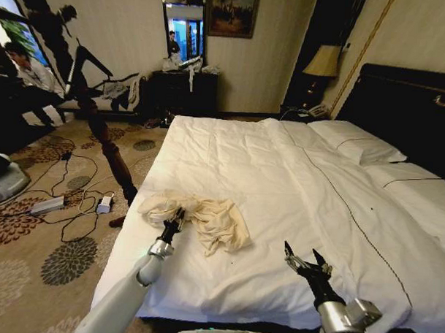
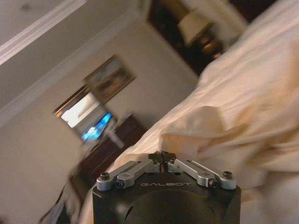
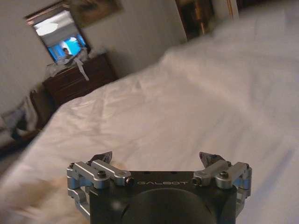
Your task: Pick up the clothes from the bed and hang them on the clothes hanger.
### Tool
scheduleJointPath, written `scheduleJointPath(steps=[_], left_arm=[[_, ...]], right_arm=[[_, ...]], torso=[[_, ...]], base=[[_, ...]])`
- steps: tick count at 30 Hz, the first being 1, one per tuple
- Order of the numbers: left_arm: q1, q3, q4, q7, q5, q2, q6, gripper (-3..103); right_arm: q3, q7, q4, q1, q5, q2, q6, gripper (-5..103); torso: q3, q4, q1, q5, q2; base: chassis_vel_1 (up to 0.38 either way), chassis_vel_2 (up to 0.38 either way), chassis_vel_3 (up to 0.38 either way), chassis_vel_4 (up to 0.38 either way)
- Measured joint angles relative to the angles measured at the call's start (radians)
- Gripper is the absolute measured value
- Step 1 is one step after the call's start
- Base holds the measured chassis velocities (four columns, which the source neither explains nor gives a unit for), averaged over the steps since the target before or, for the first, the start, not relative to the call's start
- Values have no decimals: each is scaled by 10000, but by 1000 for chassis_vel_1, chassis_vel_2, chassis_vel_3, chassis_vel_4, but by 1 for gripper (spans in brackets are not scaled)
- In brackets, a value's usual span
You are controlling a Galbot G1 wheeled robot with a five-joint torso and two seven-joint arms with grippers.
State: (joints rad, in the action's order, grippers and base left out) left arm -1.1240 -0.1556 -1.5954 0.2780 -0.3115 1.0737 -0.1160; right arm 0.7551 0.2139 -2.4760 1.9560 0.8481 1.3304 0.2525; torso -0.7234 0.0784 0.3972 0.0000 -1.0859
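You've got the cream clothes (image 1: 199,217) crumpled on the bed (image 1: 295,184) near its foot-side edge; your left gripper (image 1: 175,220) sits at the pile's near edge, fingers closed together; your right gripper (image 1: 307,258) hovers well apart over bare sheet, fingers spread.

one bed (image 1: 295,184), two pillows (image 1: 355,142), one garment (image 1: 206,217)
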Motion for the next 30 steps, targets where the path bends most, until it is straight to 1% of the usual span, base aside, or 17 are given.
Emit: scheduleJointPath(steps=[1,2,3,4,5,6,8,9,10,11,12,13,14,18,20,25,30], left_arm=[[-237,-337,-328,58,448,-161,215,2],[-364,-518,-494,93,686,-254,329,1],[-579,-825,-754,145,1028,-402,475,1],[-969,-1353,-1196,206,1572,-642,681,0],[-1211,-1644,-1462,236,1920,-791,806,0],[-1211,-1644,-1462,236,1920,-791,806,0],[-1333,-1809,-1677,267,2483,-1031,1041,0],[-1263,-1794,-1839,294,3090,-1358,1314,0],[-1263,-1794,-1839,294,3090,-1358,1314,0],[-1356,-1877,-1977,312,3270,-1503,1402,0],[-1530,-2018,-2085,325,3365,-1604,1453,0],[-1760,-2219,-2198,341,3435,-1672,1494,0],[-2196,-2583,-2394,357,3508,-1728,1533,0],[-2988,-3320,-2716,364,3557,-1765,1546,0],[-3621,-4003,-2975,356,3557,-1683,1502,0],[-3974,-4412,-3154,350,3504,-1458,1436,0],[-4013,-4416,-3272,352,3424,-1368,1423,0]], right_arm=[[211,729,-164,-458,1445,-221,722,100],[292,1046,-191,-682,2041,-320,984,100],[426,1655,-225,-1172,3246,-551,1445,100],[503,2321,-226,-1950,4926,-981,1927,100],[471,2571,-111,-2394,5776,-1294,2183,100],[471,2571,-111,-2394,5776,-1294,2183,100],[340,2695,251,-2822,6389,-1564,2469,100],[42,2711,882,-3271,6531,-1620,2700,100],[42,2711,882,-3271,6531,-1620,2700,100],[-246,2749,1264,-3609,6549,-1594,2782,100],[-591,2783,1622,-4043,6548,-1529,2841,100],[-918,2831,1966,-4462,6532,-1446,2867,100],[-1438,2905,2469,-5060,6524,-1267,2916,100],[-2164,3001,3220,-5999,6539,-866,3000,100],[-2805,3107,3941,-6908,6576,-462,3111,100],[-3373,3235,4782,-7714,6552,-144,3251,100],[-3524,3301,5077,-7940,6602,-98,3356,100]], torso=[[0,-6,0,-5,0],[0,-6,0,-3,0],[0,-6,0,1,0],[0,-6,0,5,0],[0,-16,0,2,0],[0,-16,0,2,0],[-1,-23,0,-1,1],[0,2,0,0,0],[0,2,0,0,0],[0,14,1,-7,0],[0,16,1,-2,0],[0,11,1,4,1],[-1,-12,1,5,2],[-1,-17,1,-2,1],[0,-3,0,-2,1],[-1,-8,3,-2,1],[0,0,0,-2,0]], base=[[0,0,0,0],[0,0,0,0],[0,0,0,0],[0,0,0,0],[0,0,0,0],[0,0,0,0],[0,0,0,0],[0,0,0,0],[0,0,0,0],[0,0,0,0],[0,0,0,0],[0,0,0,0],[0,0,0,0],[0,0,0,0],[0,0,0,0],[0,0,0,0],[0,0,0,0]])
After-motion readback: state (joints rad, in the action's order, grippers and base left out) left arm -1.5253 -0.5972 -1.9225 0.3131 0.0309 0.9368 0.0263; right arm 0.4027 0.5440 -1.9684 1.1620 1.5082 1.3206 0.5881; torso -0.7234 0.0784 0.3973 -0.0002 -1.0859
